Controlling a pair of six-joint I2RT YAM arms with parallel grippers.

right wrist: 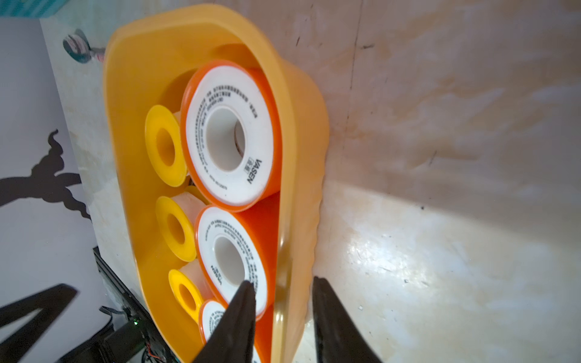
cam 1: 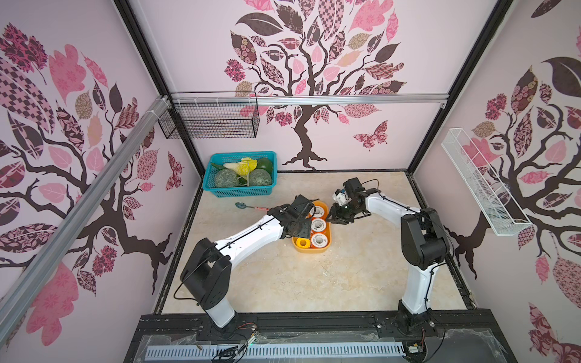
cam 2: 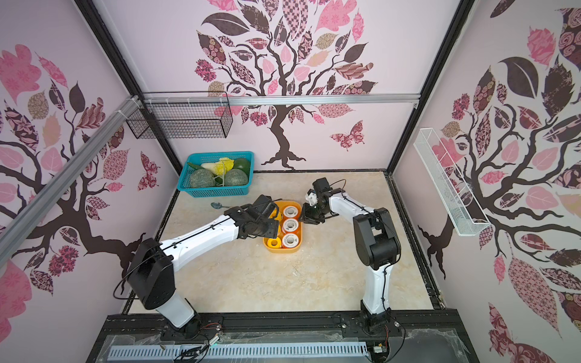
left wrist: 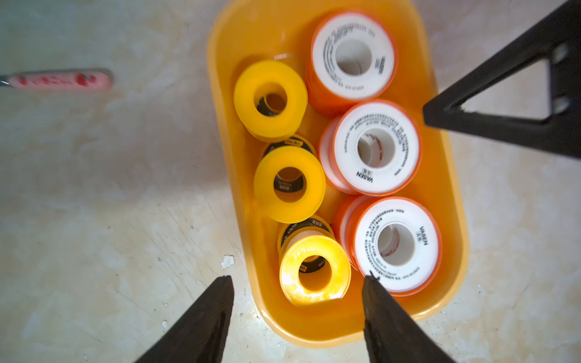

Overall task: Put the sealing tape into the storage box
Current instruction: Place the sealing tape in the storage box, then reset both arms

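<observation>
Two grippers: your left gripper (left wrist: 295, 279) and right gripper (right wrist: 283, 279) meet over the storage box (left wrist: 314, 327) at mid-table.
Left gripper: tapered black fingers are spread wide and empty, one tip above bare table (cam 1: 283, 276), the other above a white-faced spool.
Right gripper: its fingers are parted astride a long wall of the box, not pinching it.
Storage box: a shallow, glossy yellow-orange plastic tub with rounded corners and solid walls.
Sealing tape (left wrist: 375, 147): every spool you can see lies flat inside the box, in two rows.
Orange-rimmed spools (left wrist: 396, 243): three round white printed faces, with more rims beneath.
Yellow spools (left wrist: 289, 184): three smooth rings, with black-faced spools (left wrist: 306, 227) peeking from under them.
Table: beige, marbled, scuffed.
Spoon (cam 1: 251, 206): pink-handled, lying apart from the box.
</observation>
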